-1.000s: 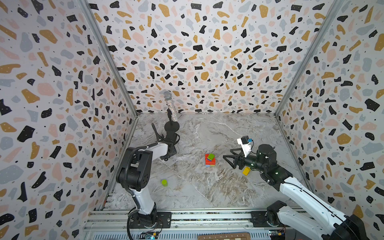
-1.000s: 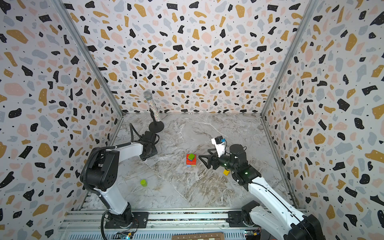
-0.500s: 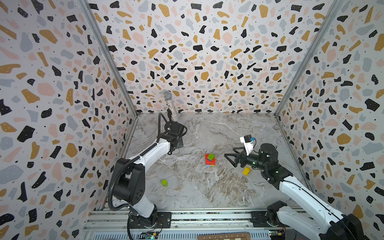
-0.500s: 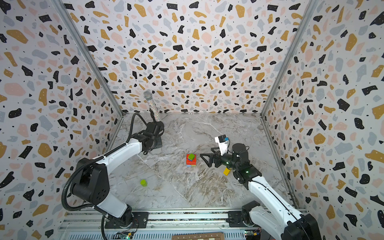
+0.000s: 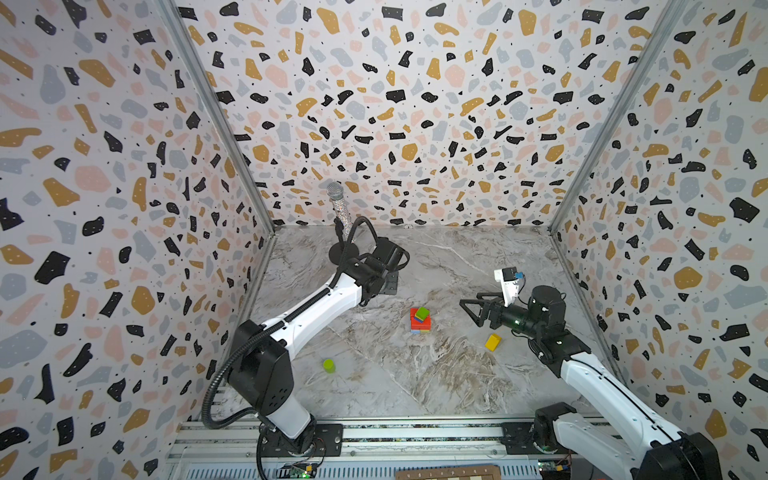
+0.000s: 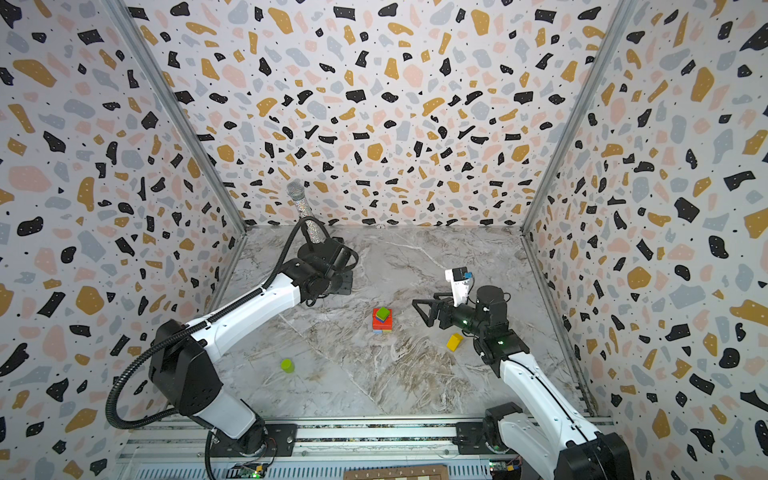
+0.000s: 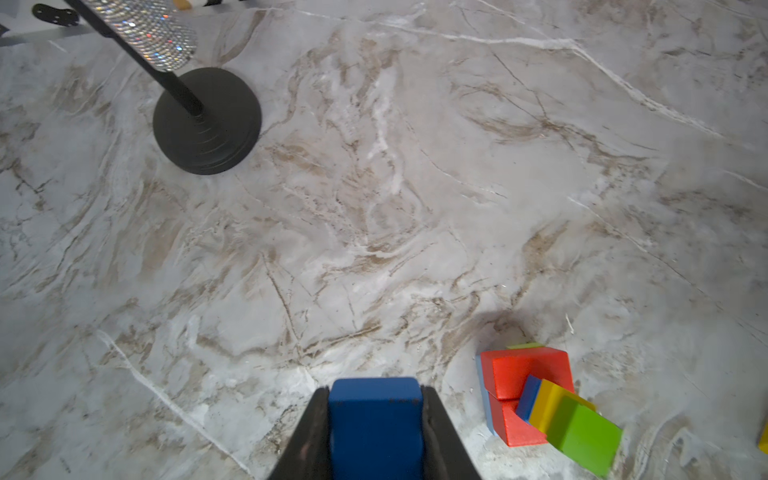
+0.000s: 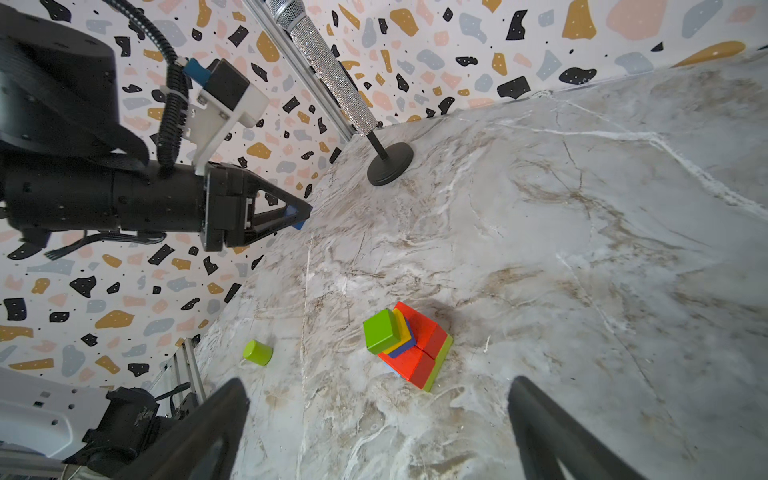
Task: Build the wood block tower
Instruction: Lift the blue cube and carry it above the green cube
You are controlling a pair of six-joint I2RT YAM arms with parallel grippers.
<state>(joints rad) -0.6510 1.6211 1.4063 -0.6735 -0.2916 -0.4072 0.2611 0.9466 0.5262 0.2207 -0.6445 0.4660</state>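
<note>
Left claw (image 7: 376, 392), swung out to the tower's (image 5: 420, 321) 11 o'clock, grasps a blue block (image 7: 374, 428); right claw (image 5: 471, 307) hangs released at 3 o'clock; next move likely needs centred placement on the green cube (image 5: 422, 313).

A glittery silver microphone (image 5: 341, 210) stands on a thin black rod above a round black stand base (image 7: 220, 133), close to the back left corner of a grey-white marble-patterned tabletop (image 5: 415, 374). Terrazzo-print wall panels (image 5: 395, 104) flecked with black, ochre, pink and grey enclose three sides, joined by bare metal corner posts (image 5: 216, 124). A ribbed aluminium rail (image 5: 415, 434) runs along the front edge.
</note>
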